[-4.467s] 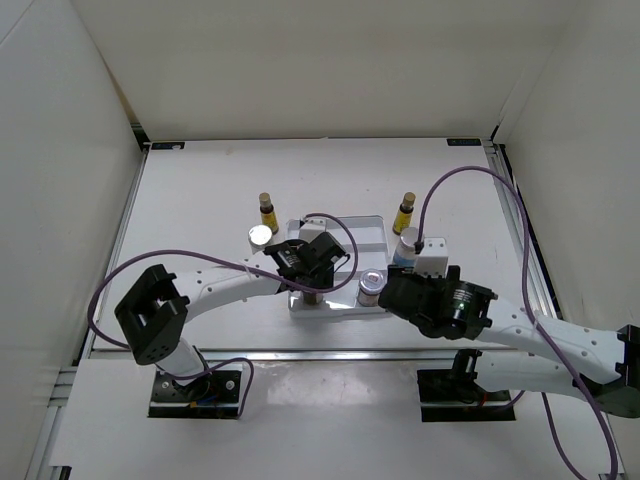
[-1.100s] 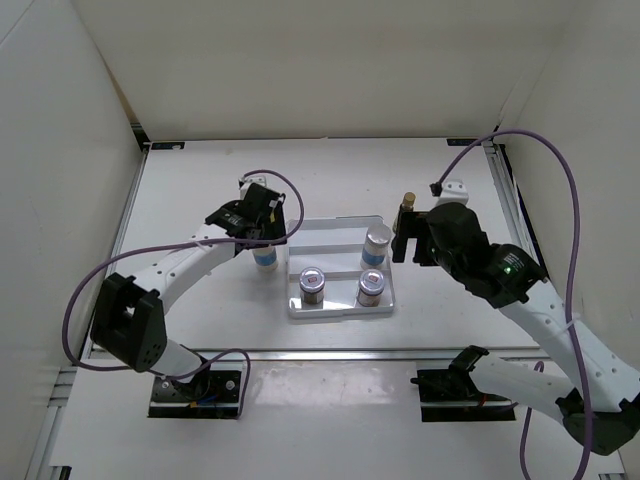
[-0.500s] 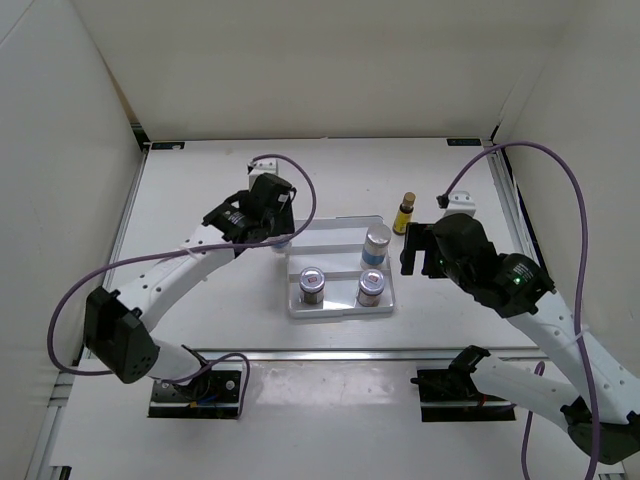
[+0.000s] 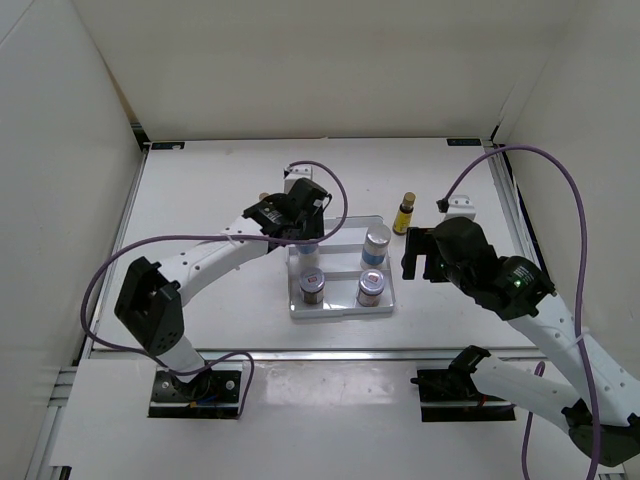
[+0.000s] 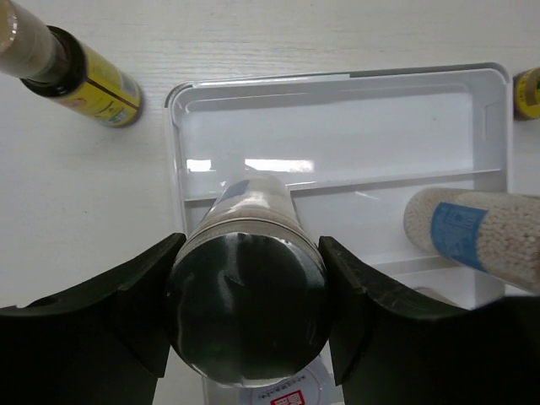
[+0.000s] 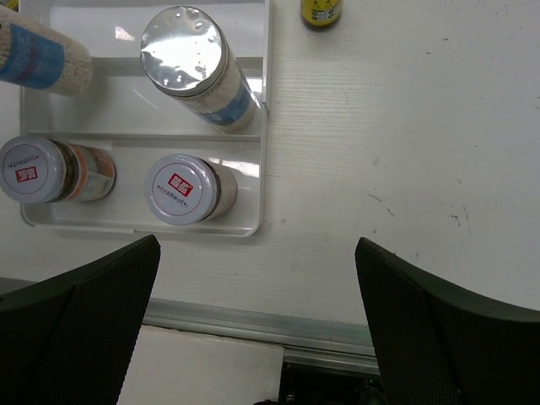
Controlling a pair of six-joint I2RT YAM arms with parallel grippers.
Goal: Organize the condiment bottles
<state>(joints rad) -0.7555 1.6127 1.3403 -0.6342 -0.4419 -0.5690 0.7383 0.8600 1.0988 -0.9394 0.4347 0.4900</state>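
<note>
Top external view, with both wrist views. Left arm [image 4: 205, 262] rises from its base, bends at the elbow near the table's left edge, and stretches its forearm rightward and away. This sets the left gripper [image 4: 297, 216] over the far-left part of the tray [image 4: 350, 228]. Left wrist view: the dark fingers [image 5: 118, 312] press either side of a white blue-labelled bottle [image 5: 246, 291], clamping it just under its silver cap. The bottle is upright over the tray's middle row; whether its base touches the floor cannot be told. Right arm [image 4: 530, 300] is folded back on the right. Its right gripper [image 4: 418, 250] hangs above bare table [image 4: 200, 190] just beside the tray's right wall, fingers spread wide and holding nothing. Within the tray, a second white bottle [image 6: 194, 67] stands upright at far right. The near-left jar [image 6: 34, 169] and near-right jar [image 6: 180, 189] sit side by side in the near row, apart from each other. One amber bottle [image 5: 80, 72] stands on the table just beside the tray's far-left corner. Another amber bottle [image 4: 405, 212] stands near the far-right corner, outside the tray
</note>
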